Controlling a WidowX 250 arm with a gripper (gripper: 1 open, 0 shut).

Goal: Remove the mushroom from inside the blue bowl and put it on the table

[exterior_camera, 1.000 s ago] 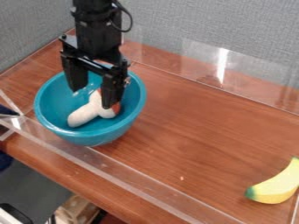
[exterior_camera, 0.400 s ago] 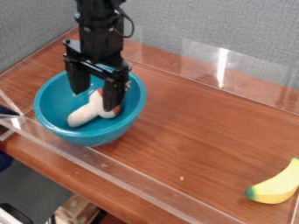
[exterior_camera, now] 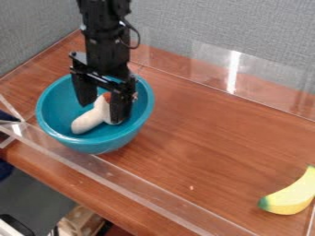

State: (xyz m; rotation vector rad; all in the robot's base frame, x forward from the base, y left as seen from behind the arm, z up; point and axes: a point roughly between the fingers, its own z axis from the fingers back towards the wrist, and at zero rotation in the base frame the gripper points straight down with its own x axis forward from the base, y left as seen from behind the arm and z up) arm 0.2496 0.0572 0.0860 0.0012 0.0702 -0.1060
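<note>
Half the approach looks done, by my judgement, and none of the removal. The blue bowl (exterior_camera: 95,145) sits at the table's (exterior_camera: 204,152) left end. Inside it lies the mushroom (exterior_camera: 94,116), pale stem toward me, reddish cap partly behind a dark finger. Beyond, the claw (exterior_camera: 102,106) reaches into the bowl, fingers spread wide around the cap end. I still have to close, lift clear of the rim, carry over and set down.

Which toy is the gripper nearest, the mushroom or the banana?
The mushroom, inside the blue bowl beneath the open gripper; the banana lies far off at right.
</note>
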